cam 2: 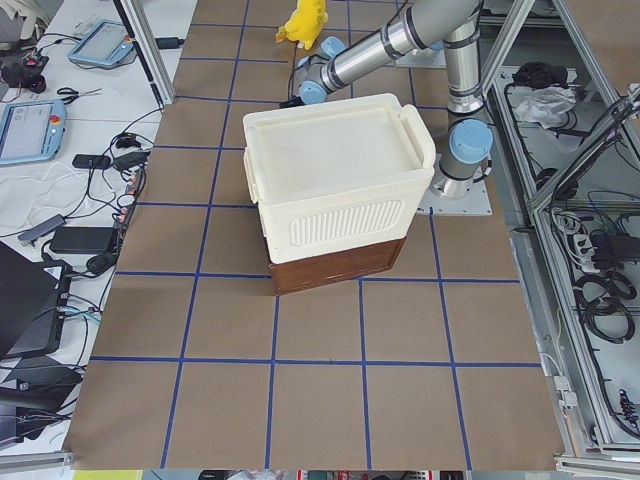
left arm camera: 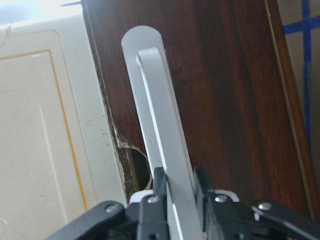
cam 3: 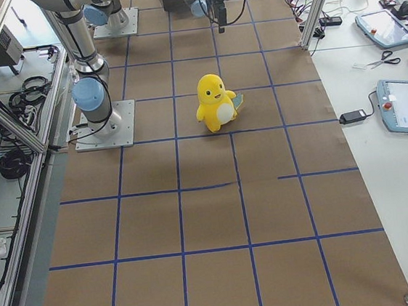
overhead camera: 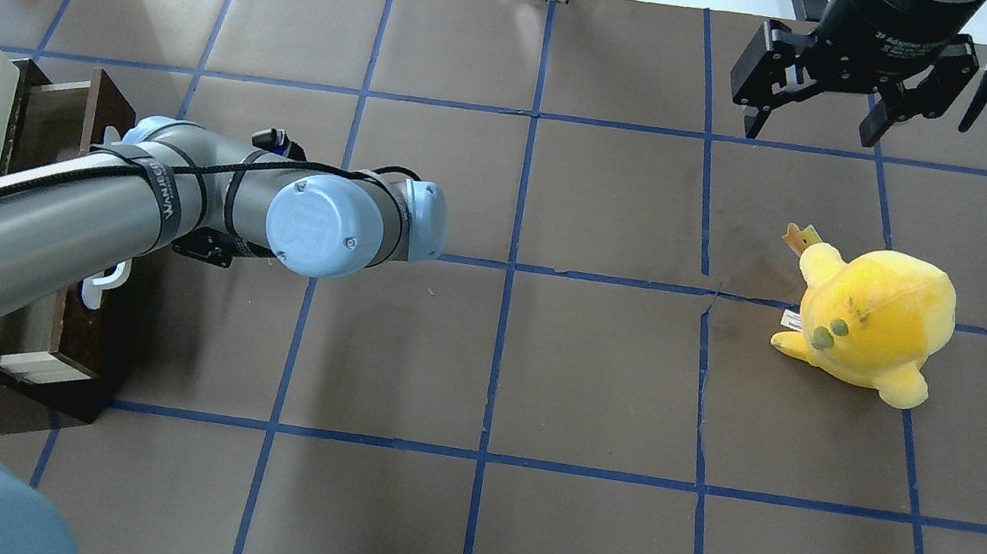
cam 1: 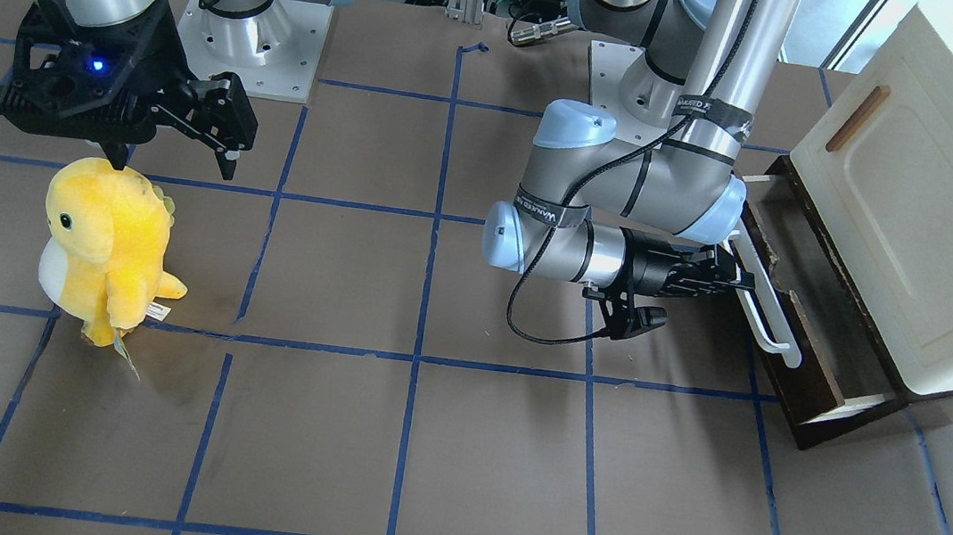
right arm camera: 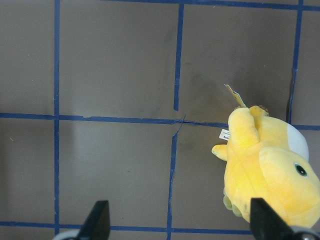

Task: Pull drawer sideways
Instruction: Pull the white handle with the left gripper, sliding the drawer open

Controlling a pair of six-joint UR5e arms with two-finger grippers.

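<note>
The drawer (cam 1: 808, 274) has a dark brown front and a long white bar handle (cam 1: 766, 311). It stands partly pulled out from under the cream-white cabinet (cam 1: 921, 228). My left gripper (cam 1: 731, 274) lies level at the handle. In the left wrist view the gripper (left arm camera: 180, 182) is shut on the white handle (left arm camera: 155, 115), against the drawer front (left arm camera: 230, 100). In the overhead view the drawer (overhead camera: 56, 312) shows under my left arm, which hides the gripper. My right gripper (cam 1: 175, 160) hangs open and empty above the table, far from the drawer, and also shows in the overhead view (overhead camera: 809, 130).
A yellow plush toy (cam 1: 106, 248) stands on the brown table just in front of my right gripper, and also shows in the right wrist view (right arm camera: 270, 170). The cabinet (cam 2: 330, 180) sits on the table on my left. Blue tape lines grid the table.
</note>
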